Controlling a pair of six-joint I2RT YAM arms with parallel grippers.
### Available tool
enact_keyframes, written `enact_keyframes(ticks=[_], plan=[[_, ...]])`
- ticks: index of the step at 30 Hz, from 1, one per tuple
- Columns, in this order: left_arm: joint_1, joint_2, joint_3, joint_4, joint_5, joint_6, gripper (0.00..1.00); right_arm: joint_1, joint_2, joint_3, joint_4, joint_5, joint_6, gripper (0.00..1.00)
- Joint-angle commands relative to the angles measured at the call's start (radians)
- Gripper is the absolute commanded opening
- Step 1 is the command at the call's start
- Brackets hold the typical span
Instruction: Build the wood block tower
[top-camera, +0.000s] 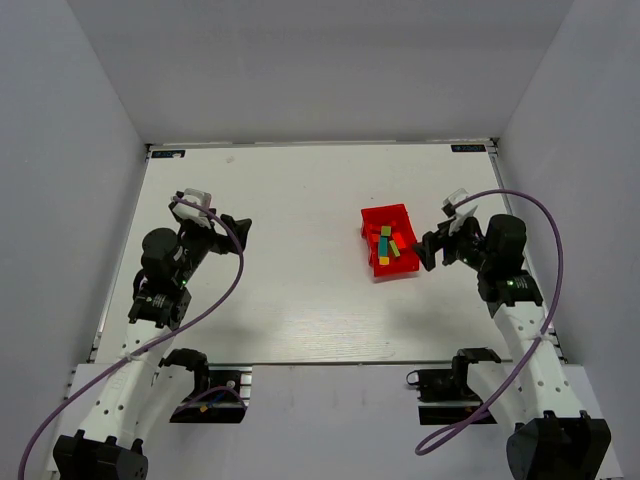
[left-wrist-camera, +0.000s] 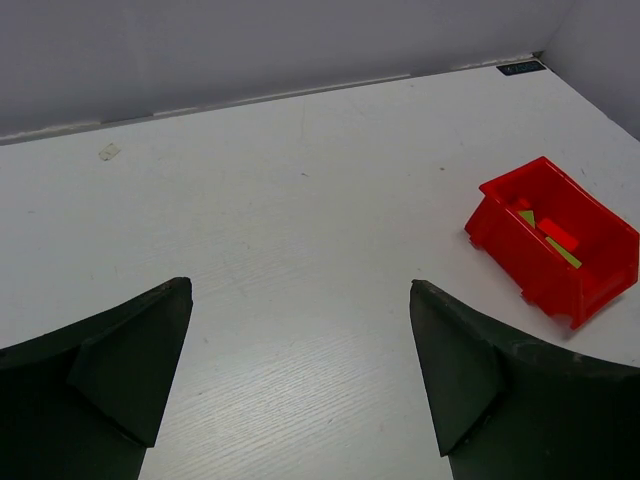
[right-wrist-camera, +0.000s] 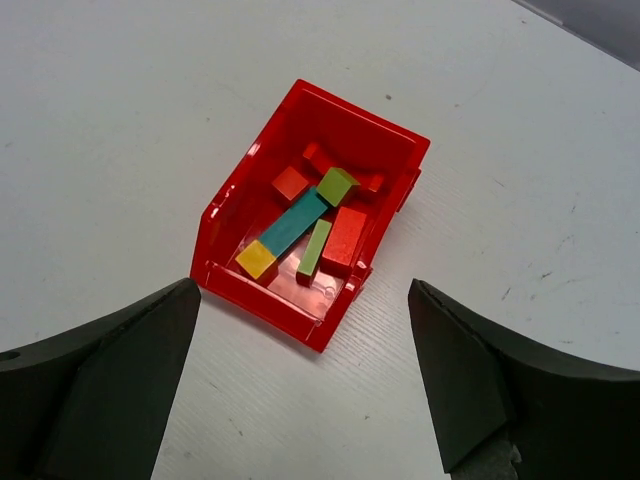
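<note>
The wood blocks lie loose in a red plastic bin (top-camera: 385, 210), right of the table's middle, and no stack of them stands anywhere in view. The right wrist view shows a teal bar (right-wrist-camera: 295, 222), a yellow cube (right-wrist-camera: 256, 259), a lime bar (right-wrist-camera: 314, 248), a red block (right-wrist-camera: 344, 240), a lime cube (right-wrist-camera: 337, 185) and an orange-red cube (right-wrist-camera: 291, 184) in the bin (right-wrist-camera: 350, 105). My right gripper (top-camera: 428, 250) is open and empty just right of the bin, and shows the same in its own view (right-wrist-camera: 303, 285). My left gripper (top-camera: 238, 228) is open and empty, far left of the bin (left-wrist-camera: 520, 260), over bare table (left-wrist-camera: 300, 283).
The white table (top-camera: 300, 300) is enclosed by grey walls at the back and on both sides. Purple cables loop off both arms. A small black label (top-camera: 467, 148) sits at the table's far right corner.
</note>
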Motion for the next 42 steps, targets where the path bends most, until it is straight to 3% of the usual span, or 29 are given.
enact_keyframes(ticks=[1,5,8,12,13,14,15,16,17,18,20,21,22,23,24,25,26,27,29,32,35,42], plan=[[0.004,-0.003,0.026,0.009,0.022,-0.001,1.00,0.000,0.004,0.026,-0.024,-0.034,-0.029,0.90],[0.004,-0.003,0.026,-0.001,0.022,-0.001,1.00,-0.001,-0.023,0.015,-0.032,-0.042,-0.070,0.90],[0.004,0.006,0.026,-0.001,0.022,-0.001,1.00,-0.001,-0.045,0.019,-0.113,-0.115,-0.226,0.90],[0.004,0.016,0.026,-0.001,0.022,-0.001,1.00,0.002,-0.036,-0.007,-0.069,-0.063,-0.217,0.89],[0.004,0.017,0.026,-0.001,0.022,-0.001,1.00,0.005,-0.013,-0.002,-0.053,-0.056,-0.193,0.75],[0.004,0.029,0.026,-0.001,0.022,-0.001,1.00,0.005,-0.002,-0.001,-0.047,-0.052,-0.179,0.75],[0.004,0.041,0.026,-0.001,0.022,-0.001,1.00,0.006,0.009,0.012,-0.021,-0.020,-0.138,0.50],[0.004,0.041,0.026,-0.001,0.022,-0.001,1.00,0.011,0.034,0.021,-0.010,-0.003,-0.119,0.32],[0.004,0.058,0.026,-0.001,0.022,-0.011,1.00,0.015,0.053,0.056,0.006,0.020,-0.104,0.19],[0.004,0.067,0.026,-0.001,0.022,-0.011,1.00,0.021,0.100,0.079,-0.001,0.030,-0.081,0.13],[0.004,0.093,0.035,-0.001,0.036,-0.011,0.85,0.031,0.188,0.180,-0.018,0.061,-0.053,0.20],[0.004,0.118,0.049,-0.022,0.036,-0.011,0.80,0.040,0.270,0.202,-0.030,0.073,-0.046,0.42],[0.004,0.127,0.061,-0.031,0.036,-0.011,0.54,0.043,0.301,0.223,-0.033,0.098,-0.044,0.49],[0.004,0.136,0.061,-0.042,0.004,-0.011,0.40,0.045,0.326,0.266,-0.041,0.109,-0.035,0.58],[0.004,0.145,0.071,-0.065,-0.014,-0.011,0.31,0.061,0.396,0.279,-0.038,0.124,-0.035,0.70],[0.004,0.164,0.071,-0.074,-0.030,-0.021,0.26,0.066,0.412,0.291,-0.043,0.168,-0.033,0.72],[0.004,0.173,0.080,-0.074,-0.054,-0.021,0.30,0.072,0.430,0.299,-0.044,0.188,-0.030,0.74],[0.004,0.185,0.080,-0.088,-0.063,-0.021,0.44,0.083,0.456,0.300,-0.046,0.204,-0.032,0.74],[0.004,0.233,0.104,-0.128,-0.076,-0.030,0.81,0.107,0.492,0.297,-0.032,0.274,-0.032,0.80],[-0.005,0.297,0.144,-0.180,-0.076,-0.030,0.96,0.133,0.533,0.317,-0.017,0.358,-0.029,0.80],[-0.005,0.319,0.167,-0.214,-0.076,-0.041,0.99,0.158,0.605,0.334,-0.029,0.397,-0.030,0.79],[-0.005,0.319,0.167,-0.205,-0.045,-0.051,0.98,0.206,0.740,0.371,-0.027,0.497,-0.033,0.65]])
